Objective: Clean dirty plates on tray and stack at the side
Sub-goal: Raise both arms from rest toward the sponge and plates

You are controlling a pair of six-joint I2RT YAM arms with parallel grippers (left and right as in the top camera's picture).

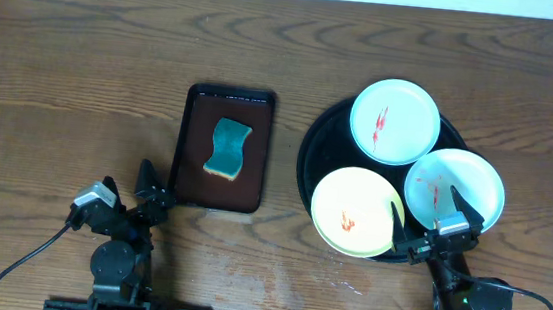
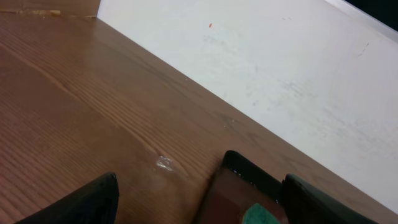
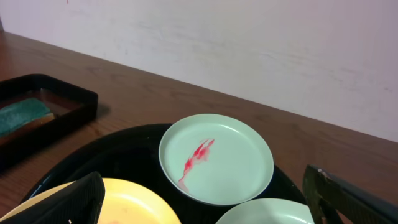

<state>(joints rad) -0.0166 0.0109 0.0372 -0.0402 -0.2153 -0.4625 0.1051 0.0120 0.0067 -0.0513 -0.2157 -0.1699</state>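
The round black tray (image 1: 320, 144) at the right of the table holds three plates. A pale mint plate (image 1: 395, 121) with a red smear lies at the back. Another pale plate (image 1: 454, 191) with red smears lies at the right. A pale yellow plate (image 1: 355, 212) with a small red mark lies at the front. My right gripper (image 1: 427, 213) hangs open over the tray's near edge, between the yellow and right plates, holding nothing. In the right wrist view the smeared mint plate (image 3: 217, 158) lies ahead of the right gripper (image 3: 205, 208). My left gripper (image 1: 156, 187) is open and empty.
A dark-brown rectangular tray (image 1: 250, 173) with a teal sponge (image 1: 228, 149) sits left of the black tray. Its near corner (image 2: 245, 180) lies just right of the left fingers. A white wall (image 2: 280, 68) runs behind the table. Bare wood tabletop (image 1: 62, 86) spreads to the left.
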